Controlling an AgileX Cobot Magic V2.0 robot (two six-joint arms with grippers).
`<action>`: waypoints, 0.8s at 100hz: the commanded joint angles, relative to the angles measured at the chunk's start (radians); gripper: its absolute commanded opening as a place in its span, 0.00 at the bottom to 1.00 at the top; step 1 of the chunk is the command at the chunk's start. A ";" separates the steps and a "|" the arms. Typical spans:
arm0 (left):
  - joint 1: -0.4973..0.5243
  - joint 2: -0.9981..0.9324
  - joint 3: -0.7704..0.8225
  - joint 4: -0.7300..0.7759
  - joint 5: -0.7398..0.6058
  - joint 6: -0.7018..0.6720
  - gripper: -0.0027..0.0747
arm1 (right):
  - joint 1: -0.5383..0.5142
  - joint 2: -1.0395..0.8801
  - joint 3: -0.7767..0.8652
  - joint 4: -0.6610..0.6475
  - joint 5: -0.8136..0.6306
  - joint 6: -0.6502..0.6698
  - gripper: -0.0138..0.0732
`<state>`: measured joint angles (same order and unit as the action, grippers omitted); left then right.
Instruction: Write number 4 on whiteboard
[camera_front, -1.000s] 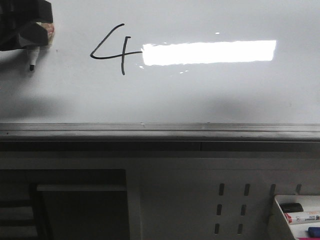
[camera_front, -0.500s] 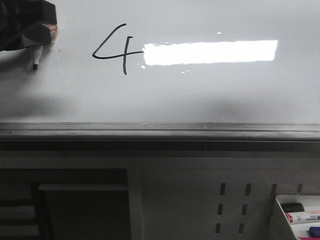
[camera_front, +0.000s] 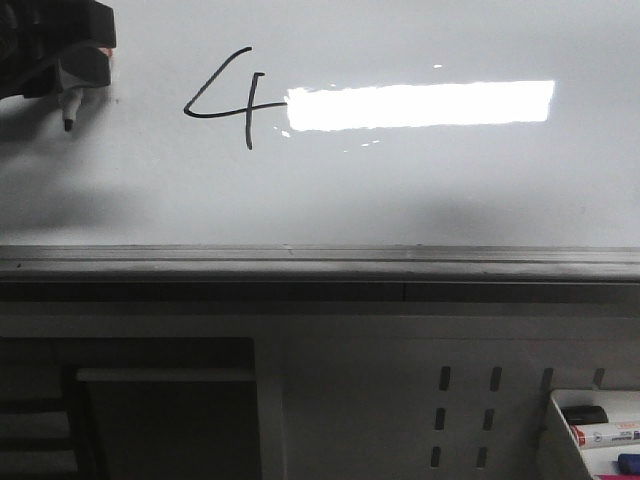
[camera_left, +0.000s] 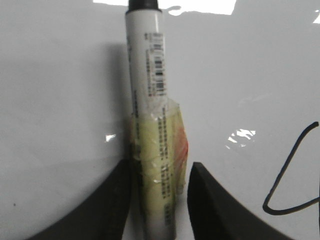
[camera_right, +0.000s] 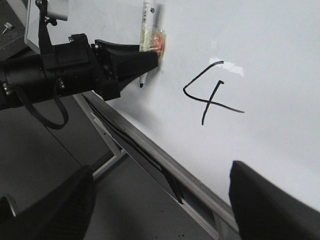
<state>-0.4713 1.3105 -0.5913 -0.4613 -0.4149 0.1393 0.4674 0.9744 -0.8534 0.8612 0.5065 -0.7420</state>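
The whiteboard (camera_front: 400, 190) fills the upper front view, with a bright rectangular reflection. A thin black open-topped number 4 (camera_front: 235, 100) is drawn on it. My left gripper (camera_front: 75, 70) is at the top left, to the left of the 4, shut on a white marker pen (camera_front: 68, 110) whose black tip points down at the board. In the left wrist view the gripper (camera_left: 161, 167) clamps the taped barrel of the marker (camera_left: 150, 100), and part of the 4 (camera_left: 290, 175) shows. My right gripper (camera_right: 160, 172) is open and empty, back from the board. Its view shows the 4 (camera_right: 210, 92) and the left gripper (camera_right: 152, 60).
A grey metal rail (camera_front: 320, 262) runs along the board's bottom edge. Below it is a grey slotted panel (camera_front: 465, 415). A white tray (camera_front: 595, 430) holding several markers sits at the lower right. A dark opening (camera_front: 150, 410) lies at the lower left.
My left gripper has shifted slightly up and to the right with the marker. The 4 is unchanged.
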 joint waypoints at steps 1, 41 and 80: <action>0.002 -0.005 -0.024 -0.008 -0.034 -0.006 0.41 | -0.006 -0.020 -0.028 0.032 -0.047 -0.002 0.73; 0.002 -0.099 -0.024 0.052 0.057 0.008 0.64 | -0.006 -0.020 -0.028 0.032 -0.056 -0.002 0.73; 0.002 -0.356 -0.024 0.224 0.331 0.010 0.60 | -0.006 -0.045 -0.028 0.032 -0.121 0.009 0.60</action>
<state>-0.4713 1.0313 -0.5896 -0.2906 -0.0950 0.1470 0.4674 0.9659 -0.8534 0.8630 0.4474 -0.7365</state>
